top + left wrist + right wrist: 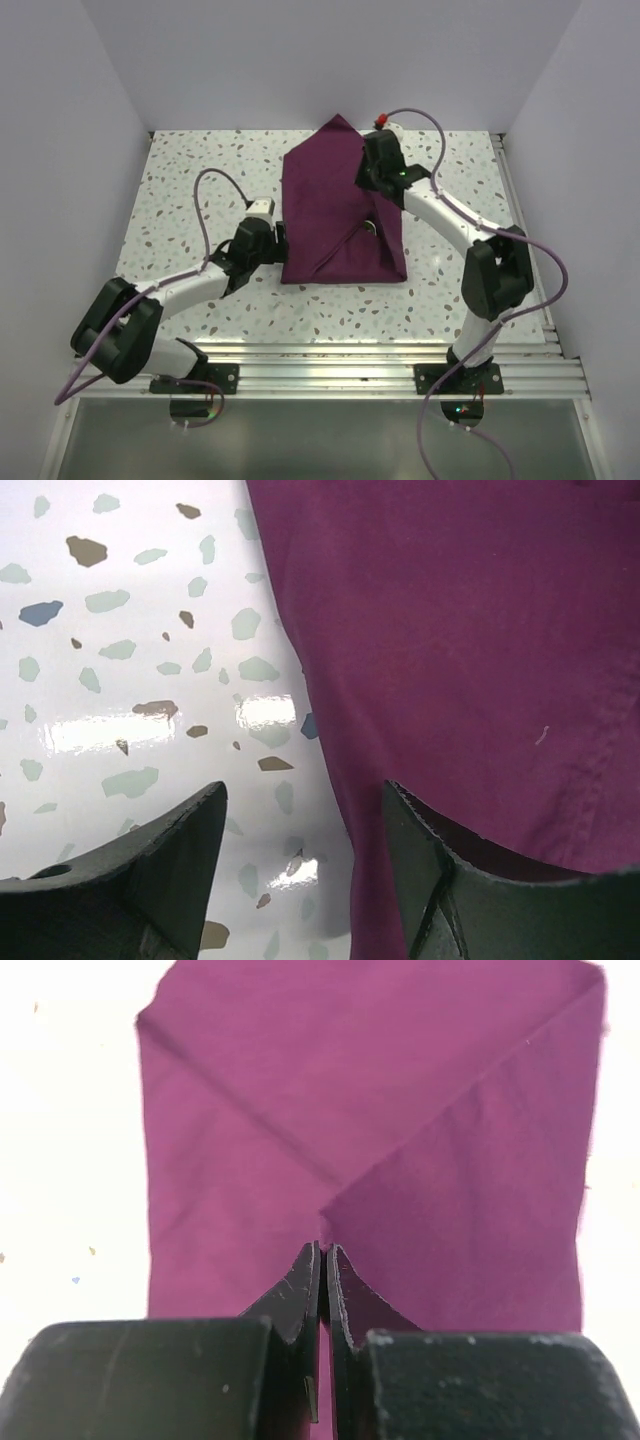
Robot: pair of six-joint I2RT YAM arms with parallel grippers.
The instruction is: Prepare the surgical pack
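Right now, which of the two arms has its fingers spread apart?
The left arm's fingers stand apart, straddling the purple cloth's edge; the right arm's fingers are pressed together above it.

No writing, label or number is legible on anything (neither cloth [330,210] nor table [180,180]).

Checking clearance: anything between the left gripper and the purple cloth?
Nothing: in the left wrist view the left gripper straddles the purple cloth edge over bare table.
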